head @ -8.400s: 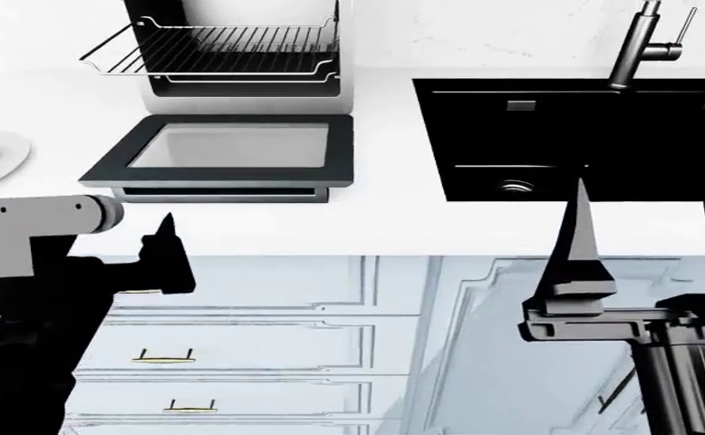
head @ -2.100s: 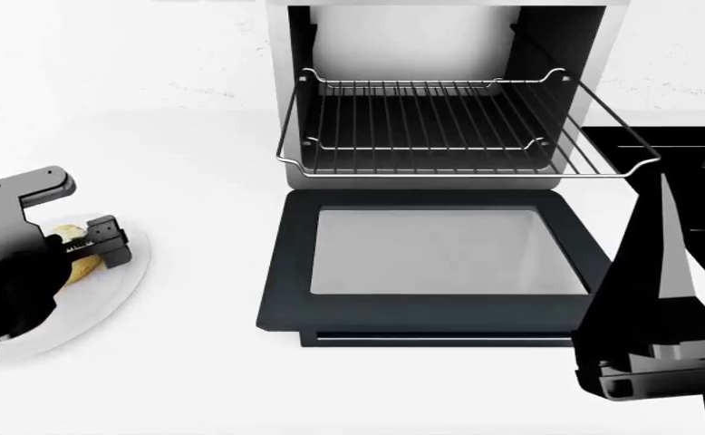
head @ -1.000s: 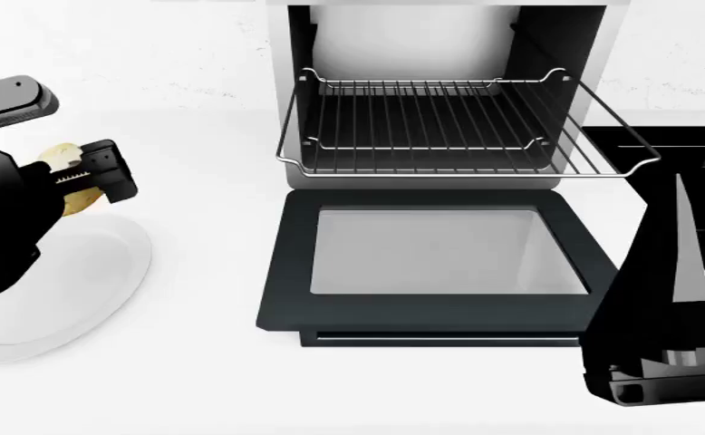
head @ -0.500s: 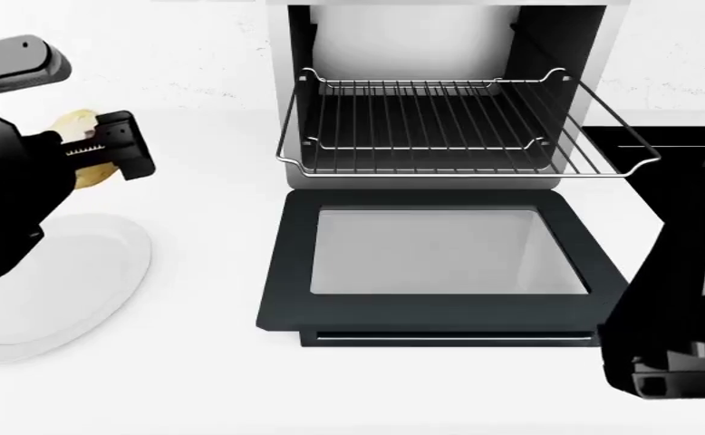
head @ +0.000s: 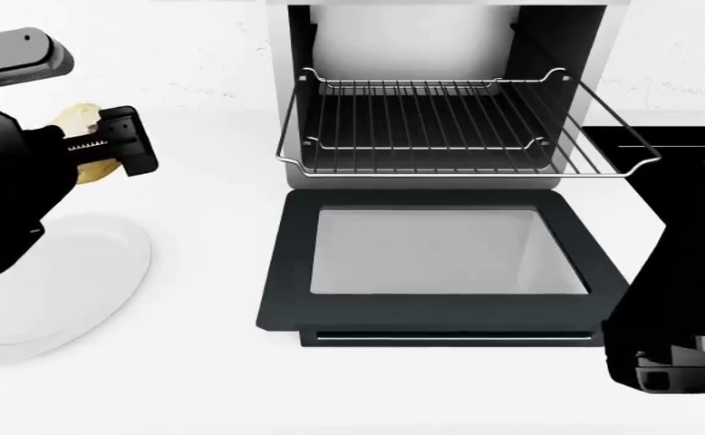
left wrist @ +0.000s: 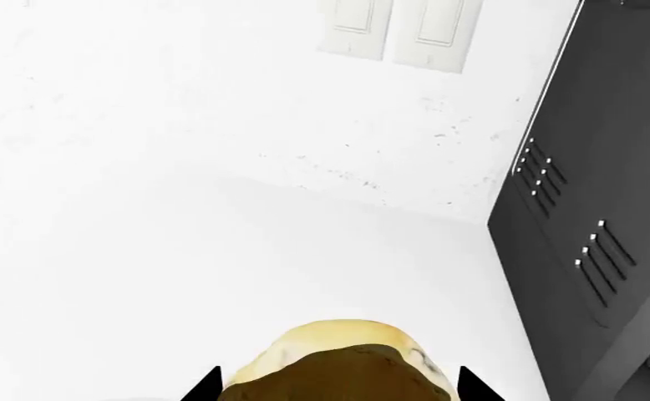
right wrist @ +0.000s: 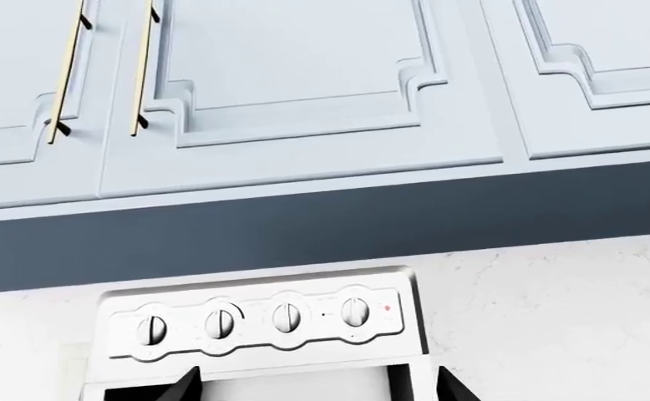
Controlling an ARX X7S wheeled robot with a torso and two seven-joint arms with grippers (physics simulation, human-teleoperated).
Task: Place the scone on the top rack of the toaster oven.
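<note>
Head view: left gripper (head: 96,149) jaws clench the scone (head: 78,120) above the worktop's left edge; it may slip or strike the top rack (head: 449,122) rim. Right jaws' state seems untellable.

We see a home kitchen: a silver toaster oven (head: 449,100) with four dials at the white bench's (head: 207,381) back edge, pale-blue panelled wall cabinets (right wrist: 302,83) above, white wall switches (left wrist: 398,33).
</note>
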